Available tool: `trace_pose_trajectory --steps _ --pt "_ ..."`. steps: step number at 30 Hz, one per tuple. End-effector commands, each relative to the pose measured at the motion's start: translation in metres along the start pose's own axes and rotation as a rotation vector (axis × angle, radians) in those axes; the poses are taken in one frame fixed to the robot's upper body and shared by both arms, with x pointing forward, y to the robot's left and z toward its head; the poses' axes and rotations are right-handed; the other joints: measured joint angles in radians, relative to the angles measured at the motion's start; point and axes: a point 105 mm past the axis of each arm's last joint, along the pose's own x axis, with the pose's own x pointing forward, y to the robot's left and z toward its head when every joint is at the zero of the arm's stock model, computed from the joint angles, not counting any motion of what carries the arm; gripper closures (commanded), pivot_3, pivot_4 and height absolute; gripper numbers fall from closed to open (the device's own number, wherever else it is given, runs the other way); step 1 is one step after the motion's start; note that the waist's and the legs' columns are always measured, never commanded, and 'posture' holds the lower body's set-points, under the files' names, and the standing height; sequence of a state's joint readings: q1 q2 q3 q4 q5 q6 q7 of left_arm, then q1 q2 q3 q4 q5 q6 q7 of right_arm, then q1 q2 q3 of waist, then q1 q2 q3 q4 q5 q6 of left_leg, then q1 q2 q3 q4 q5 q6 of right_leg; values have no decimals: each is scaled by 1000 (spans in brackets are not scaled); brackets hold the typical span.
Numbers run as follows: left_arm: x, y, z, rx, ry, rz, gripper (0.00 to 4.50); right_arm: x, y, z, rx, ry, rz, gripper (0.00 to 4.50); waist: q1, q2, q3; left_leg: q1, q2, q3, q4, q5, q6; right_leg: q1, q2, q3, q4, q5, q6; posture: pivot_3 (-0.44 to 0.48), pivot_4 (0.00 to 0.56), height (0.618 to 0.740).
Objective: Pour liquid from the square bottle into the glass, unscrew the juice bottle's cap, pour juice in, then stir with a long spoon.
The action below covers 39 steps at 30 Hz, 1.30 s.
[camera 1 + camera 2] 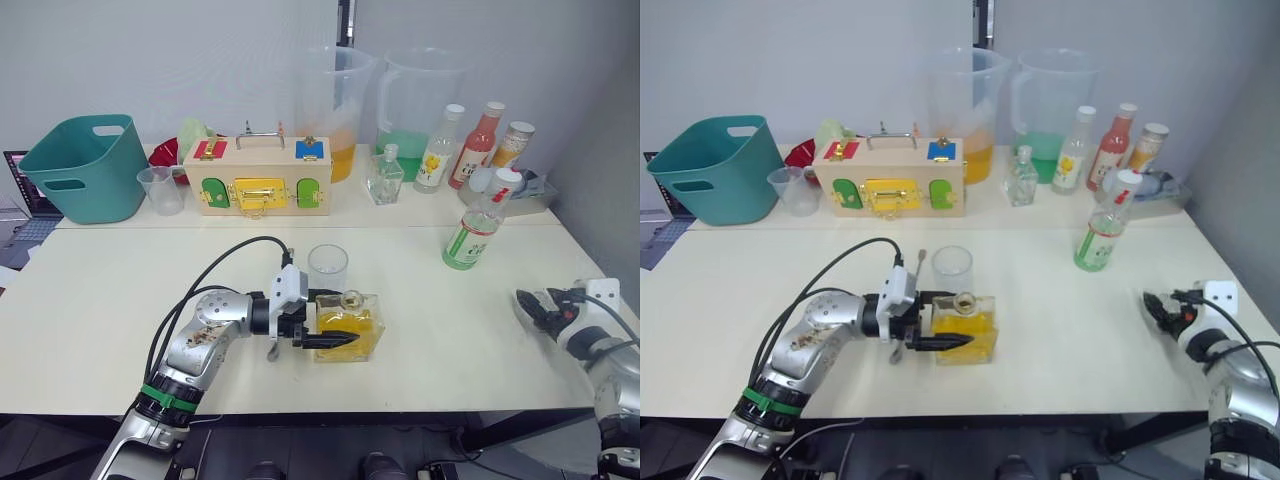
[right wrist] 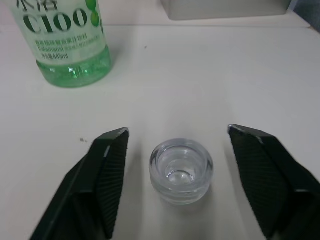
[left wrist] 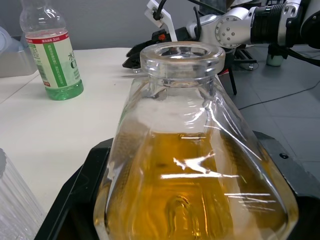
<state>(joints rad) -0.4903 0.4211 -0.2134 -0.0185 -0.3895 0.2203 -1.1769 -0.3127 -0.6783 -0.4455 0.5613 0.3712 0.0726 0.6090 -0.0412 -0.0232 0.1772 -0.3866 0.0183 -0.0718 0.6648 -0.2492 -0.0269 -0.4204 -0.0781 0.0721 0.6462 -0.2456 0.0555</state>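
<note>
The square bottle [image 1: 352, 322], its neck unstoppered and its body half full of yellow liquid [image 3: 190, 185], stands upright on the table near the front edge. My left gripper [image 1: 343, 318] is shut on it, one finger on each side. Just behind it stands the empty glass [image 1: 327, 268]. The long spoon [image 1: 921, 262] lies on the table beside the left wrist, partly hidden. To the right stands the juice bottle [image 1: 469, 234] with its white cap [image 1: 507, 179] on. My right gripper [image 2: 175, 150] is open at the table's right edge, straddling a clear glass stopper [image 2: 181, 170] without touching it.
Along the back stand a teal basket [image 1: 85, 165], a small beaker [image 1: 162, 189], a wooden latch box [image 1: 258, 178], two large jugs [image 1: 335, 100], a small stoppered bottle [image 1: 385, 178], a yellow-labelled bottle [image 1: 439, 150] and a red bottle [image 1: 478, 146].
</note>
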Motion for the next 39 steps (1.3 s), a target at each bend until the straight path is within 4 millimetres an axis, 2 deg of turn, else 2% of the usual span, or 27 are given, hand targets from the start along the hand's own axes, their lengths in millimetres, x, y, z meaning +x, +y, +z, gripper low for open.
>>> trace_pose_trajectory --steps 1,5,9,13,16,22,26,28,33,37,39 --pt "0 0 22 67 -66 4 1673 -9 -9 36 -31 -94 -9 36 0 0 0 0 0 0 0 0 0 0 0 0 0 0 0 0 150 731" --pt "-2 1 24 60 -72 9 1673 -18 -2 57 -37 -123 62 36 0 1 0 0 0 0 0 0 0 0 0 0 0 0 0 0 150 731" --pt "-4 2 26 43 -76 21 1673 -29 14 75 -74 -94 199 36 0 2 0 0 0 0 0 0 0 0 0 0 0 0 0 0 150 731" --pt "-8 2 28 41 -78 32 1673 -45 51 89 -71 -42 482 36 -2 2 0 0 0 0 0 0 0 0 0 0 0 0 0 0 150 731" --pt "-12 -1 32 36 -74 35 1673 -62 91 98 -84 17 741 36 -3 2 0 0 0 0 0 0 0 0 1 0 0 0 0 0 150 731" --pt "-24 -12 38 18 -58 38 1673 -72 142 100 -77 111 1003 36 -1 2 0 0 0 -1 0 0 0 0 1 0 0 0 1 0 150 731" --pt "-34 -19 42 14 -40 56 1673 -72 158 108 -65 101 1097 36 1 2 1 -2 0 -1 0 0 0 -1 0 0 -1 -1 1 0 150 731" --pt "-45 -23 50 12 -43 96 1673 -72 166 109 -73 116 1159 36 1 2 1 -2 0 -1 0 0 0 -1 0 -1 -1 -1 1 0 150 731" --pt "-69 -23 68 -4 -40 217 1673 -58 169 110 -98 121 1203 36 0 2 1 -2 1 -1 0 0 0 -1 0 -1 -1 -1 1 0 150 731" --pt "-92 -21 72 -12 22 310 1673 -52 176 107 -106 132 1256 36 -1 1 1 -1 1 -1 0 0 0 -2 0 -1 0 -1 1 0 150 731" --pt "-104 -14 76 -9 31 374 1673 -50 179 107 -104 126 1273 36 0 1 1 -2 1 -1 0 0 0 -2 0 -1 -1 -1 1 0 150 731"
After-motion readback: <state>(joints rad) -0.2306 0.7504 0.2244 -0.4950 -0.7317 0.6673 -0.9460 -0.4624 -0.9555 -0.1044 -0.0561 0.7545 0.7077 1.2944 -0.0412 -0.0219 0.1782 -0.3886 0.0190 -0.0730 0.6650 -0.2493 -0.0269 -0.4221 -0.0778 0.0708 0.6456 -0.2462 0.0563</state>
